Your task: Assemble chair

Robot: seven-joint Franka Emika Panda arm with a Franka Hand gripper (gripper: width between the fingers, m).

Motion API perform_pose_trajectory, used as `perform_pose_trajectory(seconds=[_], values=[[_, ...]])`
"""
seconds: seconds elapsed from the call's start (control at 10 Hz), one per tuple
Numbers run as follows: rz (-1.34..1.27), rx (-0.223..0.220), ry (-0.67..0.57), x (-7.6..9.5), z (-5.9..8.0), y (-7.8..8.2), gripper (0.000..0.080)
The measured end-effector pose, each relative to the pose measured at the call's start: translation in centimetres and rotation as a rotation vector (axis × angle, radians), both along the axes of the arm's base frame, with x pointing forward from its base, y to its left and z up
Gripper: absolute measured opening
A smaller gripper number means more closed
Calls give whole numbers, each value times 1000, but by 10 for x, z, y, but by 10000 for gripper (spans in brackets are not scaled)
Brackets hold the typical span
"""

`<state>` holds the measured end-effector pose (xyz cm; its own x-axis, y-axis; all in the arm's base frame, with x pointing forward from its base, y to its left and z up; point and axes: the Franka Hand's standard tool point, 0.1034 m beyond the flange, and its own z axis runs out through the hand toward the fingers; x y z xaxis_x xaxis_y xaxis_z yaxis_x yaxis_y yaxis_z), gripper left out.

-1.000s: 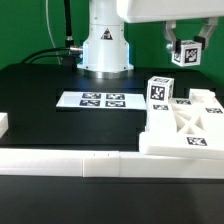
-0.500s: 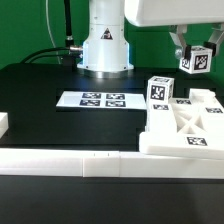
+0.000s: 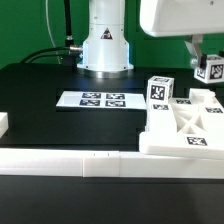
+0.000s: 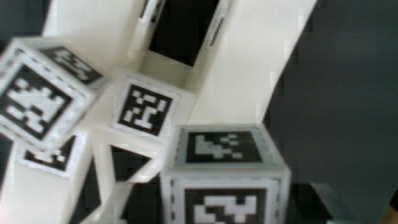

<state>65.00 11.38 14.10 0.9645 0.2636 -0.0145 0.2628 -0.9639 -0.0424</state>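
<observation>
White border rail (image 3: 70,160) nearest. Behind it, the chair (image 3: 185,125) at exterior view's right, tags unreadable. Marker board (image 3: 98,100) carries four tags. Gripper (image 3: 208,62) clenched around one tagged cube (image 3: 212,70), aloft.

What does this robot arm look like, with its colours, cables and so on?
The arm has smooth, rounded white casings, and its white base carries a triangular dark badge. Black cables trail beside the base. The gripper has slim grey fingers.
</observation>
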Motion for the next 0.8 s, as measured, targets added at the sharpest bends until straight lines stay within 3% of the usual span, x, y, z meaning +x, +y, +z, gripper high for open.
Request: perform_pose_trajectory(seconds=[0.3, 0.8], values=[[-10, 1, 2, -2, -8, 4, 284], [-16, -2, 5, -1, -11, -3, 284]])
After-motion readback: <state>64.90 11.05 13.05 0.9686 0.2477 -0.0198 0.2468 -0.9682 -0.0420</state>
